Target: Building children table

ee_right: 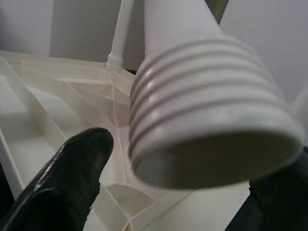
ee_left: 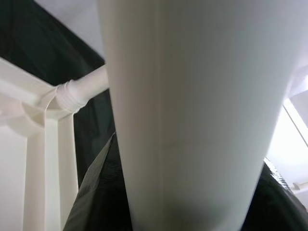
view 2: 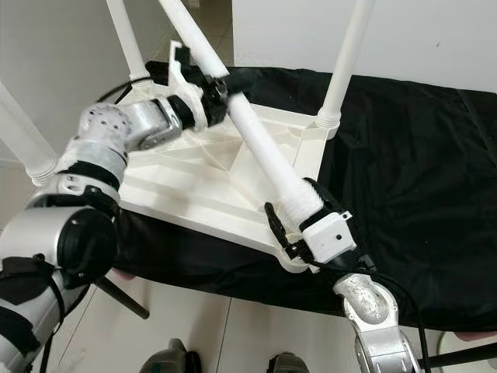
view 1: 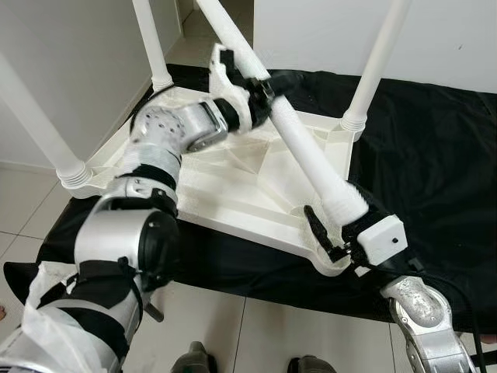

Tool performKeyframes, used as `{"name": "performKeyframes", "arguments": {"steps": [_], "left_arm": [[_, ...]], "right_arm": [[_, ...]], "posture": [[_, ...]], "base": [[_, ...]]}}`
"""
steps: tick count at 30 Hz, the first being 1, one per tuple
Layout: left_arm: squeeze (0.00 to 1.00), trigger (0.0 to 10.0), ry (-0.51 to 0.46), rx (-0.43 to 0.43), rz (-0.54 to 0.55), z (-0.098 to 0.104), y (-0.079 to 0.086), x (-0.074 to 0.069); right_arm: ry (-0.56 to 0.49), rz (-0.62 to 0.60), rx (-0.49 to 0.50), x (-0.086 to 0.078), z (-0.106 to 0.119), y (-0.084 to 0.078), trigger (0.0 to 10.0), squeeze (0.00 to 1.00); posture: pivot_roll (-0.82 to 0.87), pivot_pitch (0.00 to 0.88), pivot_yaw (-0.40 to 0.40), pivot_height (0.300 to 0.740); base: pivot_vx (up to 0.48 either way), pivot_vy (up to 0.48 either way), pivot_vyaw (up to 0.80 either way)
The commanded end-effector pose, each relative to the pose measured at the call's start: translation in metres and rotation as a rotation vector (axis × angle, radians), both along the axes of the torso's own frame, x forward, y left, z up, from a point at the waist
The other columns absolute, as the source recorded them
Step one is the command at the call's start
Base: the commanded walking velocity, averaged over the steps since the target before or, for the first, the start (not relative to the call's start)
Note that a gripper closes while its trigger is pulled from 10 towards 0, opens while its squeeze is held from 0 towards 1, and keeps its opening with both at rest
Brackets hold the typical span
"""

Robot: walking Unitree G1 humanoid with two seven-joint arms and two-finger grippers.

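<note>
Three white plastic legs [view 1: 371, 74] already stand upright in the corners of the upturned white ribbed plastic tabletop [view 1: 233, 190], which lies on a black cloth [view 1: 435, 148] over the pale tiled floor [view 1: 256, 330]; a fourth white tapered leg [view 1: 299, 144] slants across it, its threaded end [ee_right: 207, 130] just above the near corner socket [view 1: 330, 260]; the right gripper [view 1: 335, 225] is open round that threaded end; the left gripper [view 1: 252, 85] is clamped on the leg's upper shaft.
</note>
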State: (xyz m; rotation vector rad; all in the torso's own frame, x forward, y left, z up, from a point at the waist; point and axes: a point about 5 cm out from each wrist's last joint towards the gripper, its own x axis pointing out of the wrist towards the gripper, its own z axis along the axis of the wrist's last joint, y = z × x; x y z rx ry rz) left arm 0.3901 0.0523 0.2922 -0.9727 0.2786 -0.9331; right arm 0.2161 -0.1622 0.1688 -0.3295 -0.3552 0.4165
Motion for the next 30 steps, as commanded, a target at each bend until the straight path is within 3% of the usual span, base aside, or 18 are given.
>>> {"name": "performKeyframes", "arguments": {"steps": [1,7,8,10,12,14,15,16,17,21,26,30], "left_arm": [[0.00,10.0,-0.006,0.008,0.003,0.003,0.001,0.001],[0.00,10.0,-0.002,0.054,0.028,0.005,0.003,0.004],[0.00,10.0,-0.068,0.105,0.069,0.006,0.005,0.005],[0.00,10.0,-0.068,0.105,0.069,0.006,0.005,0.005],[0.00,10.0,-0.165,0.160,0.124,0.007,0.005,0.006],[0.00,10.0,-0.165,0.160,0.124,0.007,0.005,0.006],[0.00,10.0,-0.190,0.176,0.158,0.008,0.006,0.007],[0.00,10.0,-0.190,0.176,0.158,0.008,0.006,0.007],[0.00,10.0,-0.213,0.181,0.186,0.009,0.008,0.008],[0.00,10.0,-0.323,0.232,0.286,0.017,0.010,0.009],[0.00,10.0,-0.357,0.249,0.305,0.019,0.008,0.007],[0.00,10.0,-0.439,0.281,0.319,0.020,-0.007,-0.002]], "right_arm": [[0.017,0.000,0.028,-0.001,0.000,-0.001,10.0,1.00],[0.028,-0.020,0.041,-0.001,-0.002,-0.004,10.0,1.00],[0.031,-0.039,0.069,0.000,-0.001,-0.006,10.0,1.00],[0.031,-0.039,0.069,0.000,-0.001,-0.006,10.0,1.00],[0.038,-0.109,0.091,0.005,0.000,-0.012,10.0,1.00],[0.038,-0.109,0.091,0.005,0.000,-0.012,10.0,1.00],[0.057,-0.152,0.078,0.008,-0.002,-0.016,10.0,0.28],[0.057,-0.152,0.078,0.008,-0.002,-0.016,10.0,0.28],[0.071,-0.192,0.050,0.010,-0.005,-0.020,10.0,0.00],[0.177,-0.304,0.063,0.017,-0.016,-0.032,10.0,0.00],[0.170,-0.313,0.055,0.019,-0.015,-0.032,10.0,0.00],[0.130,-0.319,0.043,0.025,-0.006,-0.023,10.0,0.00]], "posture": [[-0.05,0.000,0.056,0.740],[-0.04,0.000,0.042,0.740],[-0.04,0.000,0.039,0.740],[-0.04,0.000,0.039,0.740],[-0.04,0.000,0.030,0.740],[-0.04,0.000,0.030,0.740],[-0.04,0.000,0.025,0.740],[-0.04,0.000,0.025,0.740],[-0.05,0.000,0.023,0.740],[-0.05,0.000,0.009,0.740],[-0.04,0.000,0.006,0.740],[-0.04,0.000,-0.003,0.740]], "base": [[0.000,0.000,0.00],[0.000,0.000,0.00],[0.000,0.000,0.00],[0.000,0.000,0.00],[0.000,0.000,0.00],[0.000,0.000,0.00],[0.000,0.000,0.00],[0.000,0.000,0.00],[0.000,0.000,0.00],[0.000,0.000,0.00],[0.000,0.000,0.00],[0.000,0.000,0.00]]}}
